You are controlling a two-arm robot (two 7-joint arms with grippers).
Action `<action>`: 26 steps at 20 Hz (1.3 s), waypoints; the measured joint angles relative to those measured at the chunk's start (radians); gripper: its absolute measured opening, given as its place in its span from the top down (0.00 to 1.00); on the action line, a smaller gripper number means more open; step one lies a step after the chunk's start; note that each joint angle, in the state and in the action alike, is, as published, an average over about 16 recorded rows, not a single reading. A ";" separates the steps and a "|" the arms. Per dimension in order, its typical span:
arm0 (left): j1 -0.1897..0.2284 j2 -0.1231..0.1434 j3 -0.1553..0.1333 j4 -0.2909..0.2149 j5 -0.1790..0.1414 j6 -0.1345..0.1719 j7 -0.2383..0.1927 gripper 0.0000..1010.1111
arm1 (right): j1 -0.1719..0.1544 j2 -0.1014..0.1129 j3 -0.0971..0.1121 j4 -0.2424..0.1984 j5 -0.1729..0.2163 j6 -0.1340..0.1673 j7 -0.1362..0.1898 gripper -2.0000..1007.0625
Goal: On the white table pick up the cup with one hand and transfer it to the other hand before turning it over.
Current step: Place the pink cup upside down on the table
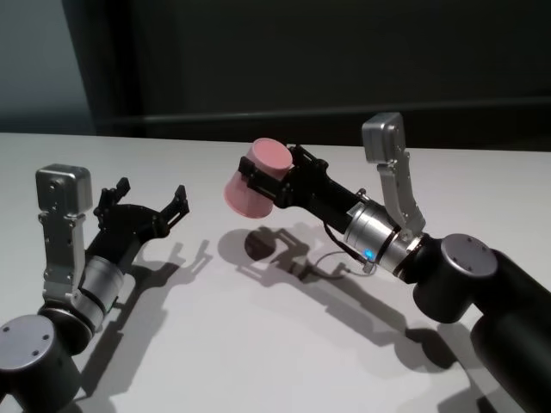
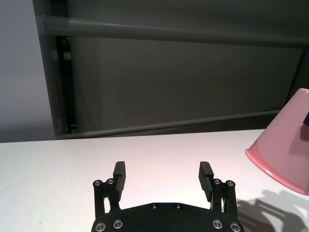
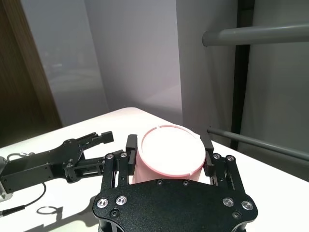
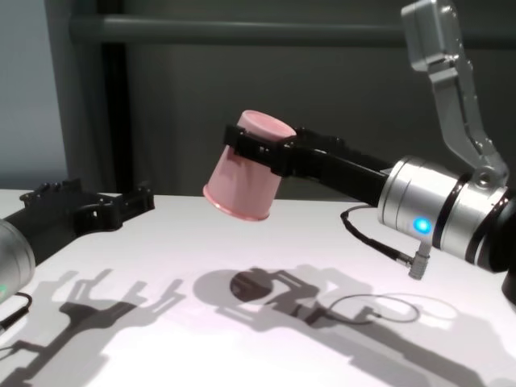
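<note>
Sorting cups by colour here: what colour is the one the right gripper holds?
Plain pink, no pattern. The cup shows best in the chest view, held by the right gripper.

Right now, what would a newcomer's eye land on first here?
The pink cup, held in the air above the white table, base up and mouth tilted down. The right hand is shut on it near the base. To its left, the left hand stands open, empty, apart from it.
</note>
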 joint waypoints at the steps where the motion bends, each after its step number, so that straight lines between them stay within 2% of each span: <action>1: 0.000 0.000 0.000 0.000 0.000 0.000 0.000 0.01 | 0.002 0.000 -0.004 0.003 -0.010 0.004 -0.002 0.25; 14: 0.000 0.000 0.000 0.000 0.000 0.000 0.000 0.01 | 0.021 0.000 -0.046 0.022 -0.121 0.065 -0.019 0.25; 26: 0.000 0.000 0.000 0.000 0.000 0.000 0.000 0.01 | 0.023 -0.003 -0.064 0.039 -0.191 0.101 -0.017 0.25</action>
